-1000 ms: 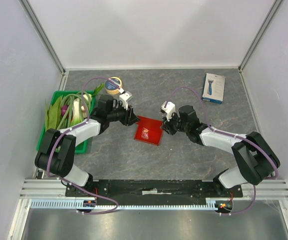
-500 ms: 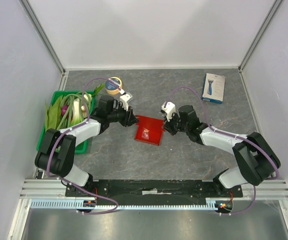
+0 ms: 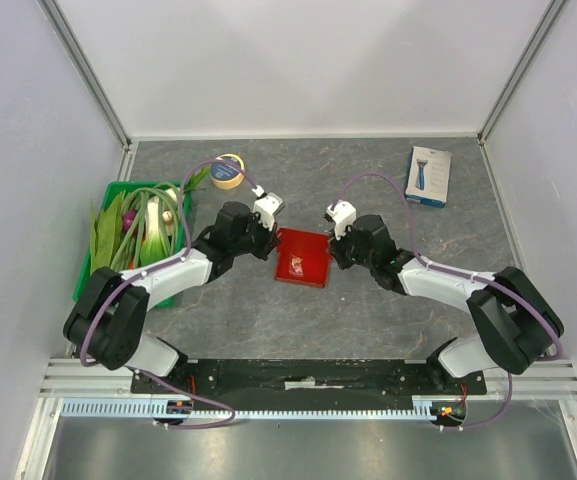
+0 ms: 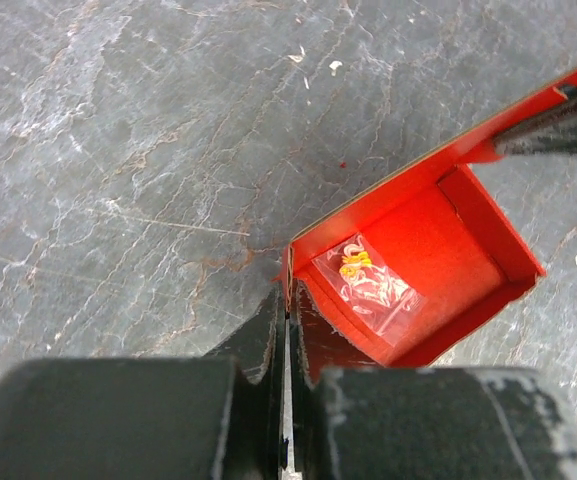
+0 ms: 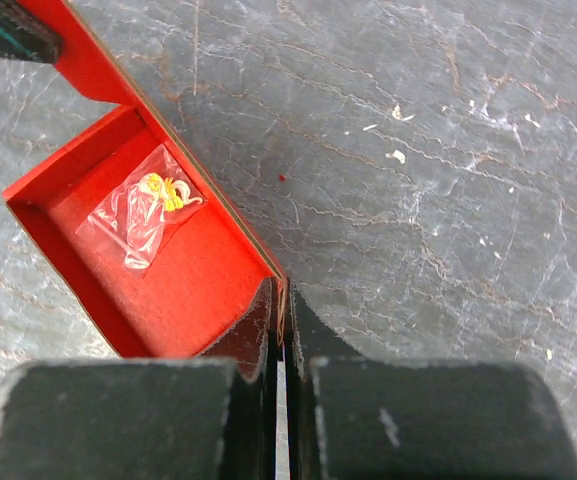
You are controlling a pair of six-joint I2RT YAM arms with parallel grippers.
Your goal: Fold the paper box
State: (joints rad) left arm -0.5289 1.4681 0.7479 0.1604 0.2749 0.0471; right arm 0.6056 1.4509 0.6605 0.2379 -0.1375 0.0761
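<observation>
Walls of the paper box [image 3: 313,252] are pinched: left gripper [image 4: 286,302] closed on one, right gripper [image 5: 280,298] on the opposite; a plastic bag [image 4: 371,285] lies inside.

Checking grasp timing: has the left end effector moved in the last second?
Yes. The left end effector turned slightly and closed on the left wall of the red box.

Paper box [image 3: 308,262] mid-table, small bag [image 3: 295,266] inside it; left gripper [image 3: 273,246] on its nine o'clock wall, right gripper [image 3: 332,255] at three. Tray [image 3: 120,187] farther out at nine, tape roll [image 3: 228,171] at eleven, carton [image 3: 428,176] at two.
</observation>
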